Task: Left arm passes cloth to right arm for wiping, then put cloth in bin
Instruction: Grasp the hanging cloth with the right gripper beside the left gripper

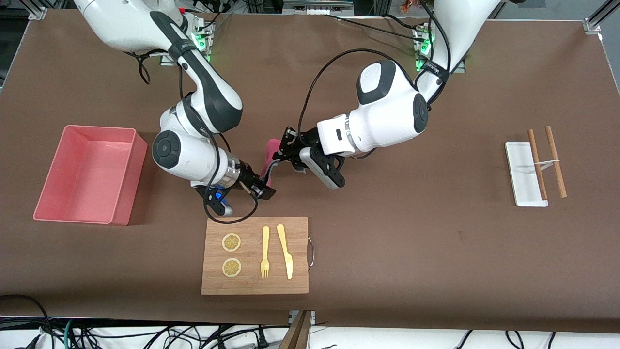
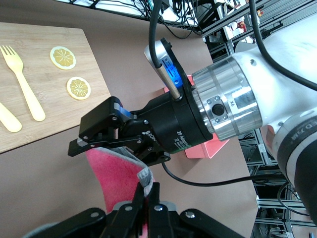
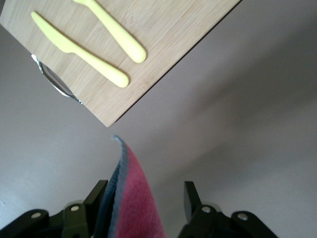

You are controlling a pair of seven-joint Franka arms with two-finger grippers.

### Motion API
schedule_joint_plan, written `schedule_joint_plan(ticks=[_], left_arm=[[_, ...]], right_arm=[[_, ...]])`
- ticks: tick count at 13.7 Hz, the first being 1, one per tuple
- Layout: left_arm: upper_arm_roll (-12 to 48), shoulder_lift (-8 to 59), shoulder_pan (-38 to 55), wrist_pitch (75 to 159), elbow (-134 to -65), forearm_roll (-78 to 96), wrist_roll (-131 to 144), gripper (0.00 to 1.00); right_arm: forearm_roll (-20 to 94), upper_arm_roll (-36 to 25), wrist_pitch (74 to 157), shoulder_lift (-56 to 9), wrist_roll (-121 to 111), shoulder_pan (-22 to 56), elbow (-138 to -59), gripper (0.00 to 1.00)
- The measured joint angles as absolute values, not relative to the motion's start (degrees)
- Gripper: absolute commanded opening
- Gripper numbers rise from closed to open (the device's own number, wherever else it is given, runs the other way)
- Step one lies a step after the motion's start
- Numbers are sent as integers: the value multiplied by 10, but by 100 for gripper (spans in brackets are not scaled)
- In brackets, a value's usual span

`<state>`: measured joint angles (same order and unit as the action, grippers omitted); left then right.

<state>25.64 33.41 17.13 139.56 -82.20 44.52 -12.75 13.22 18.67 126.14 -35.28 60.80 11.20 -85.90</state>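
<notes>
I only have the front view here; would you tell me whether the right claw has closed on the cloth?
Observer: Not yet. In the right wrist view the cloth hangs between the right claw's fingers, which stand apart.
Operator: Thank you. Does the left claw have it?
Observer: Yes, the left wrist view shows the left claw pinched shut on one end of the cloth.
Operator: Is the cloth pink all over?
Observer: No, the right wrist view shows a dark grey face beside the pink one.

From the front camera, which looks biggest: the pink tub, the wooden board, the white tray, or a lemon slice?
1. Pink tub and wooden board: they look about alike, too close to rank.
2. White tray.
3. Lemon slice, smallest.
</notes>
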Motion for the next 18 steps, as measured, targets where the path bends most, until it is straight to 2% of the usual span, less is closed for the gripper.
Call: schedule_joint_plan(ticks=[2,5,15,18], left_arm=[[256,334,171,1396,-822,445,-128,4],[256,334,171,1397,-821,445,-128,4],[256,334,168,1398,-818,445,-128,4],[255,334,168,1398,-818,445,-128,4]], right_arm=[[132,186,1256,-349,607,99,-853,84],[132,186,1246,-338,606,85,-845,89],[132,190,1229,-332,606,91,-847,89],[132,189,1229,-331,606,86,-845,93]])
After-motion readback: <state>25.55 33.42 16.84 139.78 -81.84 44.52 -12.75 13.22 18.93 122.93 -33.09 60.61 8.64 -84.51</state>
